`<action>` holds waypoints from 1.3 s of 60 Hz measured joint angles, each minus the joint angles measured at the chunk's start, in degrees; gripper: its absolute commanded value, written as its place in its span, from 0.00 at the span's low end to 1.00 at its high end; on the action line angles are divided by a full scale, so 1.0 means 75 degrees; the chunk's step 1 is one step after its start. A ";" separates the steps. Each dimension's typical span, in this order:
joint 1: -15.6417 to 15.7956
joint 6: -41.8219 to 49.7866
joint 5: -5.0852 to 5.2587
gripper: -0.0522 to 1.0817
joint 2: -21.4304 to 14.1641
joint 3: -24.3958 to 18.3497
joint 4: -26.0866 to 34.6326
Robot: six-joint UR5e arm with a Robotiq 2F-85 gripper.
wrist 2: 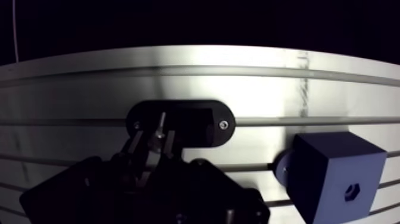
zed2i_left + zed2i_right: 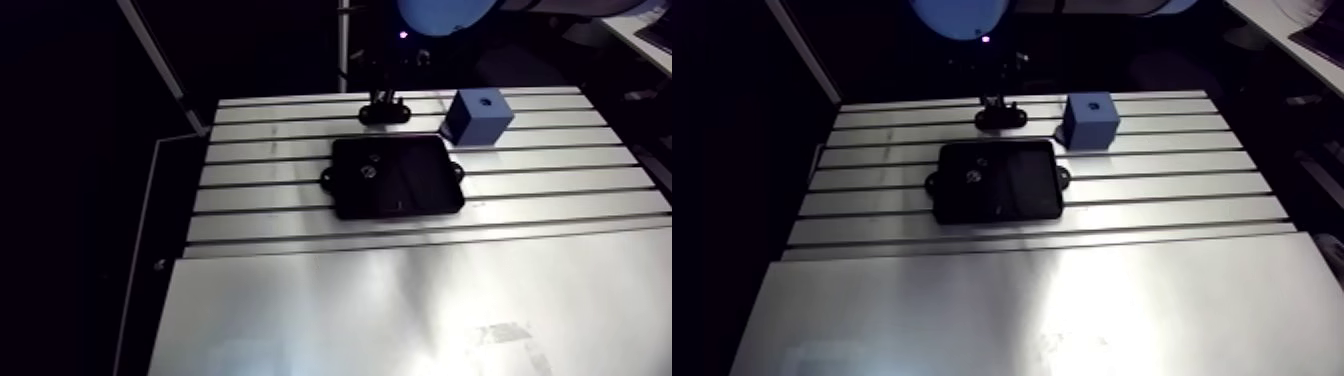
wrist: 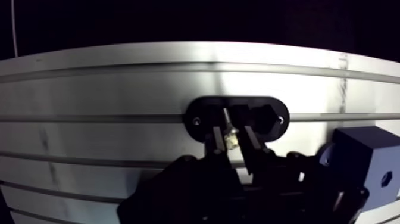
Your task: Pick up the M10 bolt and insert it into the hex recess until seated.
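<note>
Now | end effector (image 3: 233,138) clamped on M10 bolt (image 3: 228,120) | above black oval fixture (image 3: 269,111) | blue block (image 3: 360,158) nearby

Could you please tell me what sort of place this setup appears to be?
Probably a robotics lab or assembly test bench: a slotted aluminium table, a blue cube block with a hex recess, and the tool gripping a small metal bolt.

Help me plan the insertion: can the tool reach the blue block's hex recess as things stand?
Probably yes. The hex recess opens upward on the blue block, uncovered, and the tool, shut on the bolt, sits at the black holder right beside it.
</note>
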 measured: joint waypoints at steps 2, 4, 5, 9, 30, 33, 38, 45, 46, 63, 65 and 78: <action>-0.0001 -0.0001 0.0002 0.69 0.0000 0.0000 0.0000; -0.0002 -0.0002 0.0003 0.69 0.0000 0.0000 0.0000; -0.0003 -0.0003 0.0003 0.69 0.0000 -0.0001 0.0000; -0.0004 -0.0005 0.0006 0.69 0.0000 0.0000 0.0000; -0.0006 -0.0007 0.0044 0.70 -0.0037 -0.0024 0.0000; -0.0006 -0.0007 0.0048 0.70 -0.0046 -0.0032 0.0000; -0.0006 -0.0007 0.0050 0.70 -0.0061 -0.0044 0.0000; -0.0006 -0.0007 0.0050 0.70 -0.0084 -0.0064 0.0005; -0.0007 -0.0007 0.0049 0.70 -0.0088 -0.0069 0.0006; -0.0021 -0.0021 0.0043 0.72 -0.0246 -0.0227 0.0175; -0.0024 -0.0031 0.0043 0.72 -0.0286 -0.0262 0.0219; -0.0058 -0.0107 0.0055 0.77 -0.0584 -0.0594 0.0691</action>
